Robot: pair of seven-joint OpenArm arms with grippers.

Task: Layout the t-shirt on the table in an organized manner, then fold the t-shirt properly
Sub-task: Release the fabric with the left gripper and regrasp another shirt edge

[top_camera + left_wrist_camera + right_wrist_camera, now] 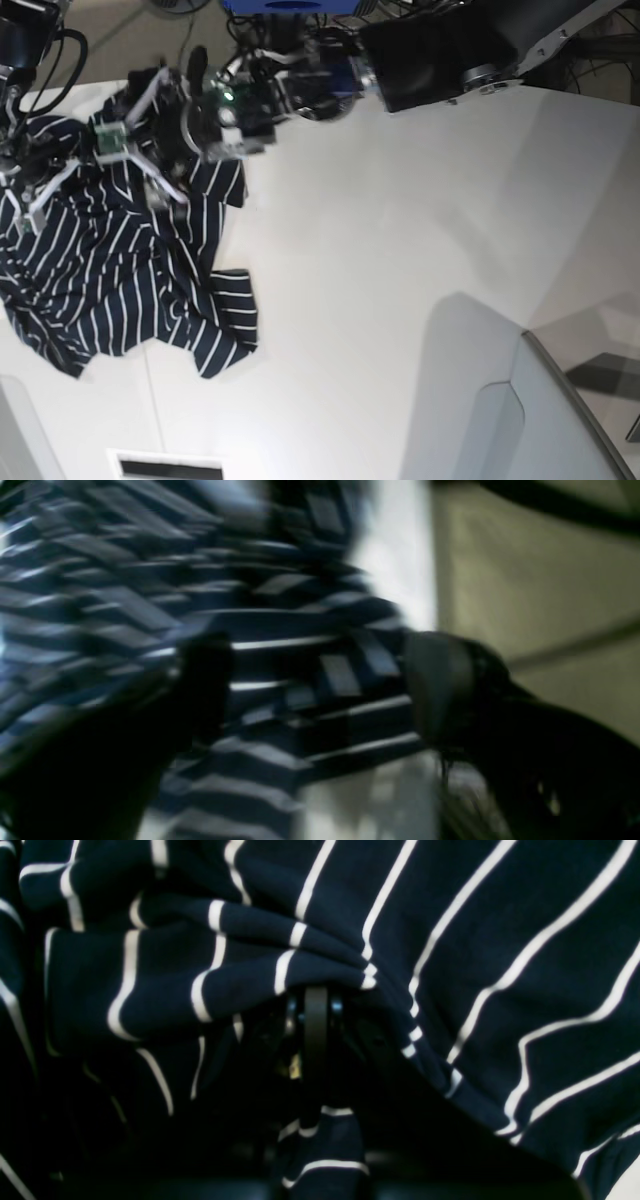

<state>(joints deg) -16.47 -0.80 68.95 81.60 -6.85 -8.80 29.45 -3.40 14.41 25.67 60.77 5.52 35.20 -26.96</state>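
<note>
The dark navy, white-striped soft fabric t-shirt [120, 280] lies crumpled at nine o'clock on the white smooth bench [400, 260]. It looks light and limp; hems or shoulders seem best to grasp. The right end effector [316, 995] is clamped on a fold. The left end effector [320, 680], fingers spread, hovers over fabric.

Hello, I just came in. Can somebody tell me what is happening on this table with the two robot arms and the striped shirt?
Two robot arms are working on a dark striped t-shirt that lies crumpled, not yet spread out, at one side of the white table. The right gripper is shut on a bunched fold of the fabric. The left gripper has its jaws open, with the fabric between them. That view is blurred, so contact is unclear. No folding is done yet.
</note>
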